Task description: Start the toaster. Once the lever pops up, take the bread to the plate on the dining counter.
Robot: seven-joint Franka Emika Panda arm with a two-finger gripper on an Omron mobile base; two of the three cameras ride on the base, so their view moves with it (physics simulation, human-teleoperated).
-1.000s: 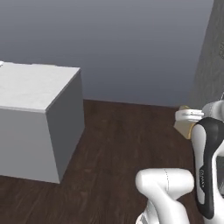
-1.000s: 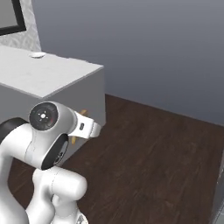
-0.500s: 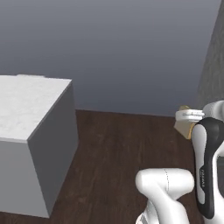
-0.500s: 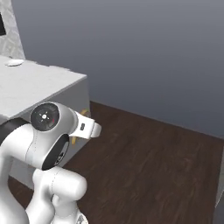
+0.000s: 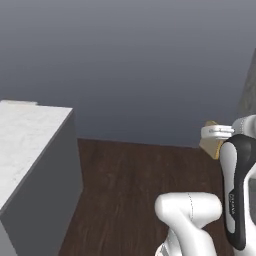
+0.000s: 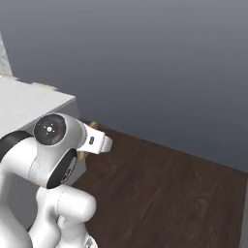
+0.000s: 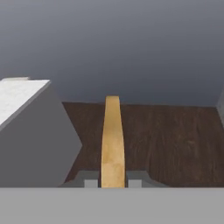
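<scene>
Fingertips (image 7: 91,180) sit low in the hand view with the gripper (image 7: 113,181) pinched on the bread (image 7: 113,140) — a thin tan slice seen edge-on, standing straight between the two dark tips and running away from the camera. In the left base view the bread (image 5: 212,144) shows as a small tan corner just behind the white hand; in the right base view only a sliver of it (image 6: 92,125) peeks past the wrist. By its look the slice should be light and fairly stiff, yet toast is brittle and crumbly, so a hard squeeze could crack it and a loose one could let it slide out. Holding it across the flat faces near one edge, as the jaws do here, seems the sound place — a grip nearer the middle would steady it more if it starts to swing. The arm is folded close to the base, elbow high and the hand carried level at mid height, pointing forward over dark wood floor. To the left stands the dining counter (image 5: 25,145), a white veined slab on grey sides, well apart from the gripper. The plate cannot be made out here.
</scene>
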